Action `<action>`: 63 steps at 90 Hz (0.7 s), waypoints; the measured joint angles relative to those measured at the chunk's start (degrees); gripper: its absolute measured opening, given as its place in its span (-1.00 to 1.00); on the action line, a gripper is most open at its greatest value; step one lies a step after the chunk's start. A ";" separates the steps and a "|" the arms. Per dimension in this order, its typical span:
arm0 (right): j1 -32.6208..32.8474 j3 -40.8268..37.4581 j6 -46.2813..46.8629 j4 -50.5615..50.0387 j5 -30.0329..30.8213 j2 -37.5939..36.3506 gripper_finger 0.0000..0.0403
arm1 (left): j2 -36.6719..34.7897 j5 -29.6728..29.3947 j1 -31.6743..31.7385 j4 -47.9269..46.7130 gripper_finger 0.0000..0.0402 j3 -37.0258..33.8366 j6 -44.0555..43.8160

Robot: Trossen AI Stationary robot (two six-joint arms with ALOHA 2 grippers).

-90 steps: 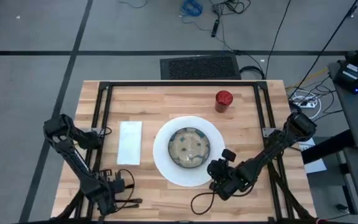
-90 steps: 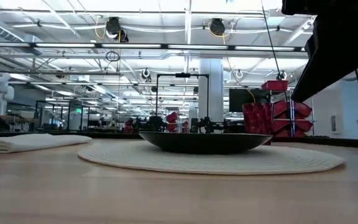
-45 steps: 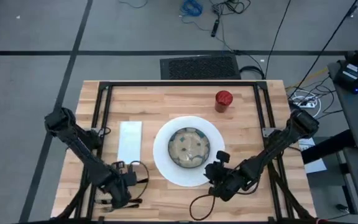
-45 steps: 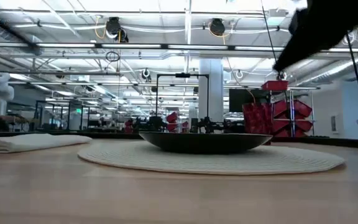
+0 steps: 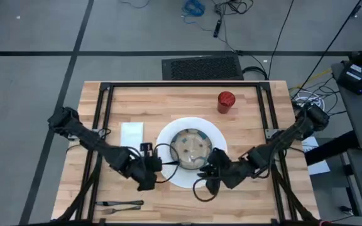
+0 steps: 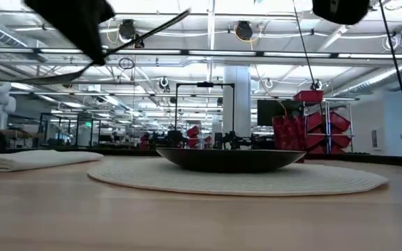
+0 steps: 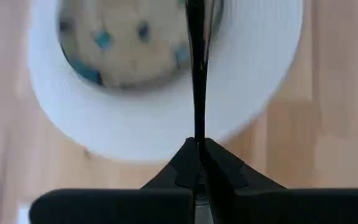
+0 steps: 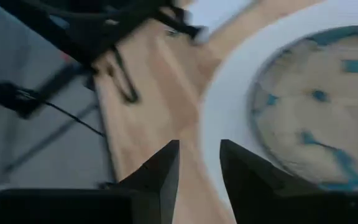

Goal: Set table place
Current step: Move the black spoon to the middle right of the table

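A large white woven placemat lies mid-table with the speckled bowl (image 5: 191, 148) resting on it. The white napkin (image 5: 131, 133) lies flat to the placemat's left, and the red cup (image 5: 226, 101) stands behind it to the right. My left gripper (image 5: 158, 166) hovers at the placemat's near-left rim, shut on a dark cutlery piece (image 5: 168, 164). Two more cutlery pieces (image 5: 119, 206) lie at the near-left edge. My right gripper (image 5: 205, 165) hangs open over the placemat's near-right rim, with nothing between its fingers (image 8: 166, 168). My left gripper pinches one end of the thin dark cutlery piece (image 7: 197, 132) between its two shut fingers. The piece runs straight on from the fingertips, pointing toward the table's right over the placemat and bowl. In the low view the piece (image 6: 149, 29) is lifted clear, with its free end tilted up.
The table's black metal frame (image 5: 102, 113) runs along the left, right and far sides of the wooden top. Bare wood shows to the right of the placemat (image 5: 250, 135) and along the near edge (image 5: 181, 207). Cables hang from both arms.
My left gripper has left the cutlery at the near-left edge. It has gone up and toward the placemat, carrying one piece lifted clear, and two pieces stay behind. My right gripper has risen and drifted toward the placemat's near rim.
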 joint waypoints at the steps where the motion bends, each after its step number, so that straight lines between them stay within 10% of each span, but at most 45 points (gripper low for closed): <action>1: -0.16 0.00 -0.01 0.67 0.04 0.00 -0.48 | 0.00 -0.17 0.10 0.60 -1.00 0.01 0.40; 63: -8.97 0.00 2.16 10.50 -3.01 0.02 -0.48 | 0.04 -7.51 2.62 10.57 -1.00 -0.07 8.70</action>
